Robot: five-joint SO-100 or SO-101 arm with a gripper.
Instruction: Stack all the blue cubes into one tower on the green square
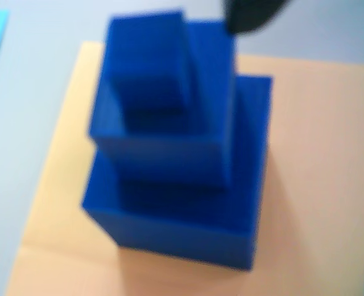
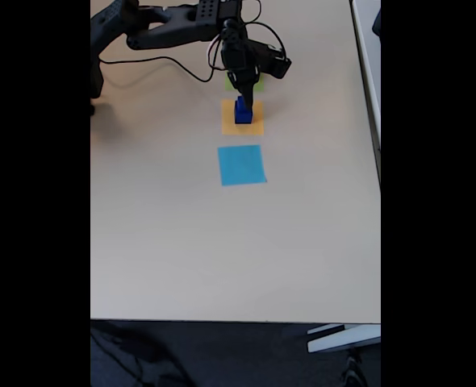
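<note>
Standing on orange square [image 1: 305, 154] (tower [image 1: 176, 160])

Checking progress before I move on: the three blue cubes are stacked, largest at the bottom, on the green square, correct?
Not quite. The tower is stacked largest to smallest, but it stands on the orange square, as the wrist view shows. In the fixed view the green square lies just beyond it, partly hidden under the gripper.

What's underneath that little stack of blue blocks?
The tower of three blue cubes stands on the orange square, which shows all around it. The table under the square is hidden. In the fixed view, the green square lies beyond, partly hidden by the claw.
</note>
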